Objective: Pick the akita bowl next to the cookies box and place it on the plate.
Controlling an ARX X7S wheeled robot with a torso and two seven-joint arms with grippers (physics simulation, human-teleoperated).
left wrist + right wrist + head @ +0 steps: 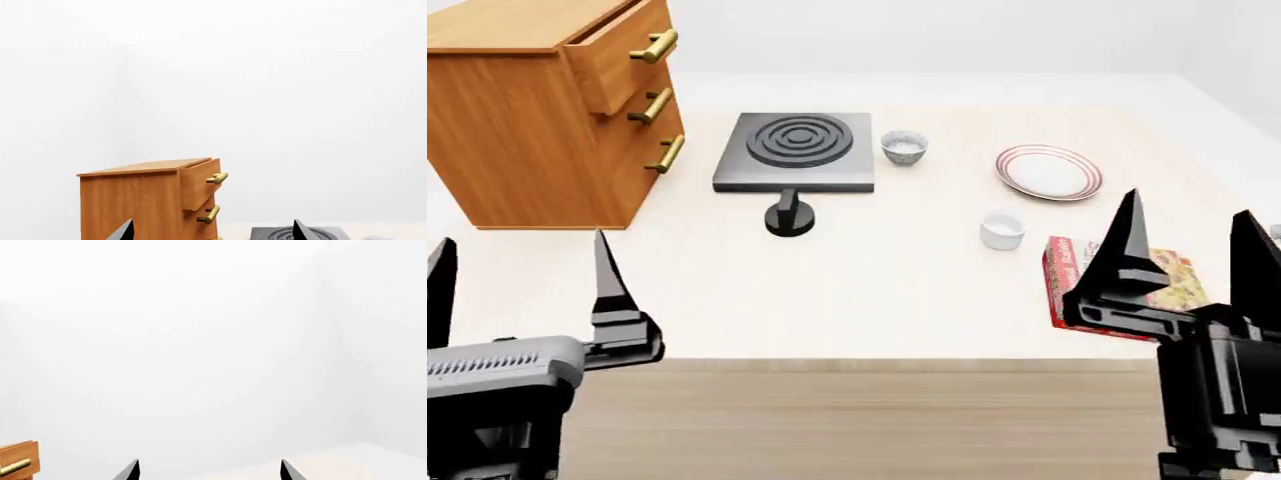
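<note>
In the left wrist view we see the wooden drawer cabinet (150,200) and the left gripper (212,234), jaws apart. In the head view the right gripper (1190,240), jaws apart, hides part of the cookies box (1114,290); the akita bowl (904,146) visible stands between stove (797,150) and plate (1048,172). The right wrist view shows mostly wall.

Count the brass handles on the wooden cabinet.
3, all on the cabinet front, one above another: top handle, middle handle, bottom handle. The head view shows the whole front, so none seems hidden.
</note>
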